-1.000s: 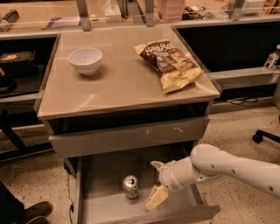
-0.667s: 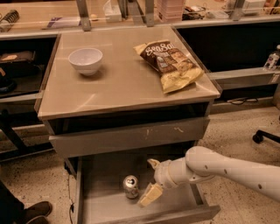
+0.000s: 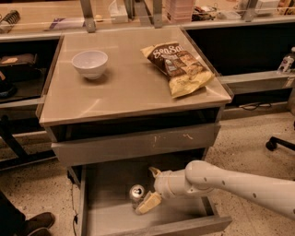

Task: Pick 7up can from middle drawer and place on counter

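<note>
The 7up can stands upright on the floor of the open middle drawer, near its centre. My gripper reaches into the drawer from the right on a white arm. Its fingers are open, one tan fingertip at the can's front right side and the other behind and to the right of it. The can sits at the mouth of the jaws, not gripped. The counter is the beige-grey cabinet top above.
A white bowl sits at the counter's back left and a chip bag at its right. A closed drawer front with pale scratches overhangs the open drawer. A cluttered shelf runs behind. A chair base stands at right.
My gripper has moved left across the drawer, closing the gap so its open fingers now flank the can's right side. The can has not moved.
</note>
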You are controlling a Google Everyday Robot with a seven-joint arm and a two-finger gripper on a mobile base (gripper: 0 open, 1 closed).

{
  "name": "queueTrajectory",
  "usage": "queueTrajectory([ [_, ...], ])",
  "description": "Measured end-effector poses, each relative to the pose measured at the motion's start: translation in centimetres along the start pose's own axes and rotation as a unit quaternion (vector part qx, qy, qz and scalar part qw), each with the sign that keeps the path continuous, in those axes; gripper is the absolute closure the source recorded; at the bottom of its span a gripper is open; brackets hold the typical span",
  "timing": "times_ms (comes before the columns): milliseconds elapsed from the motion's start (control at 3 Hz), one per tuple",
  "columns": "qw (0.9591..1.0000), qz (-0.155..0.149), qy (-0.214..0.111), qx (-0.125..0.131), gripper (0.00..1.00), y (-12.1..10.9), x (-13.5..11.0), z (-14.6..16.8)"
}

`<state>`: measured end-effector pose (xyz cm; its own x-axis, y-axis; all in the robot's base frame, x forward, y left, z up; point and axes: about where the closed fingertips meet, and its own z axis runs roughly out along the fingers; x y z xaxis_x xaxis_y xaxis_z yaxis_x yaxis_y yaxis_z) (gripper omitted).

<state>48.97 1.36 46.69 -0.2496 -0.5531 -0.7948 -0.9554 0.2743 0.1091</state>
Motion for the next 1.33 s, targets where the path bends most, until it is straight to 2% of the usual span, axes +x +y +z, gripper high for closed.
queueTrajectory([
  [333,0.9996,0.028,0.000,-0.002,0.00,-0.3,0.7,1.4],
  [1333,0.9981,0.002,-0.058,0.019,0.00,-0.8,1.7,4.1],
])
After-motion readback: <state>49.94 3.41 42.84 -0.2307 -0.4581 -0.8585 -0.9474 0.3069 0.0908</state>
